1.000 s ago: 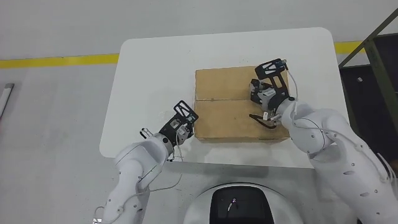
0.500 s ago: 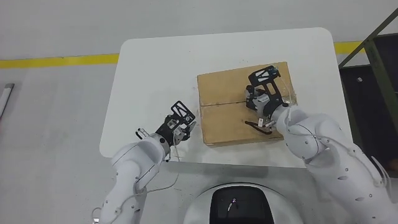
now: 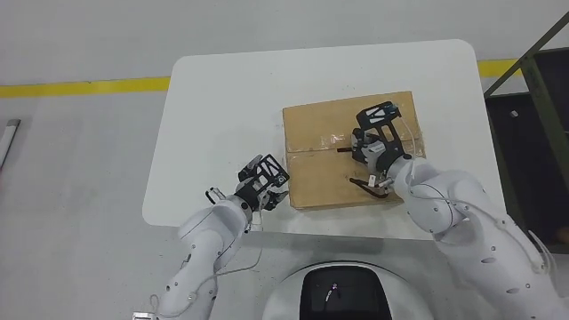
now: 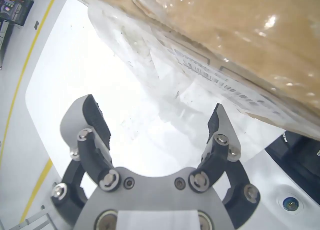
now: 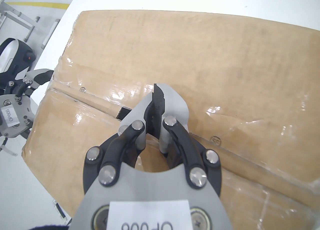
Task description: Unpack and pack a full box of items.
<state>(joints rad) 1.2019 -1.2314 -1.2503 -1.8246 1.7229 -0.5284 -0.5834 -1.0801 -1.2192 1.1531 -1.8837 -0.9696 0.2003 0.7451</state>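
Note:
A closed cardboard box (image 3: 338, 120) lies on the right half of the white table (image 3: 222, 98), its two top flaps meeting at a seam under clear tape. My right gripper (image 3: 363, 145) is shut, its tips (image 5: 157, 96) down on that seam beside a small dark gap (image 5: 122, 113) between the flaps. My left gripper (image 3: 267, 176) is open at the box's front left corner, just off the box. In the left wrist view its fingers (image 4: 96, 116) stand wide apart over bare table, facing the taped, labelled box side (image 4: 225, 73). The right wrist view also shows the left gripper (image 5: 17, 106).
The table's front edge (image 3: 267, 225) runs right below the left gripper. A dark metal rack (image 3: 533, 98) stands beyond the table's right side. Bare table stretches to the left of and behind the box.
The box has turned slightly and shifted right. My right gripper slid left along the seam, where a dark gap now shows. My left gripper dropped back toward the table's front edge.

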